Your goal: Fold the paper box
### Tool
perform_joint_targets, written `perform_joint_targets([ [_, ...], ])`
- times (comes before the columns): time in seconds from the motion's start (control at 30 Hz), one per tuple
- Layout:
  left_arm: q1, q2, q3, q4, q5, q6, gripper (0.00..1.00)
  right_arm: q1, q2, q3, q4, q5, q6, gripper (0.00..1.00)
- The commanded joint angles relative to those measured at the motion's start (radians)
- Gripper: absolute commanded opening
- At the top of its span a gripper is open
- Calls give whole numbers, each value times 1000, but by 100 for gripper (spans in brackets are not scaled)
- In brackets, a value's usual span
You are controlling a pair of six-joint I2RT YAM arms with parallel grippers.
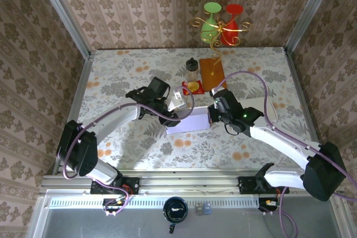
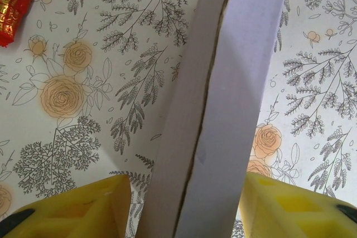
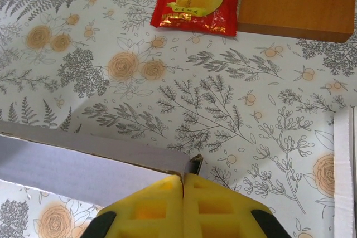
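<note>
Yellow pads [image 2: 83, 210] of the left gripper [image 2: 187, 179] sit closest in the left wrist view, spread apart with an upright wall of the paper box [image 2: 223, 110] standing between them. I see a sliver of tablecloth between the wall and one pad, so nothing is clamped there.

On the right wrist view, the right gripper [image 3: 183, 179] has its pads pressed together. The end corner of a box wall [image 3: 72, 168] runs into their seam, so it reads to me as a pinch on that cardboard corner.

From the top camera, the paper box [image 1: 189, 122] lies near the middle of the floral table [image 1: 128, 71], pale and low. The left gripper [image 1: 174, 116] is at its left end and the right gripper [image 1: 216, 116] at its right end.

Beyond the box lie a red snack packet [image 1: 194, 87], a wooden block [image 1: 212, 73] just beside it, and a small dark-lidded jar [image 1: 192, 69]. Green and red goblets [image 1: 220, 23] stand on a gold wire stand at the back edge.
</note>
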Motion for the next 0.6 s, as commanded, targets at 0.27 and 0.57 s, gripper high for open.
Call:
perform_joint_targets([
  [0.27,-7,-119,-62,103,-53,-164,59,68,-22,-87,-5,118,67,0],
  [0.57,27,-294,-129,165,-167,-413,57,74,-10,-44,-36,133,84,0],
])
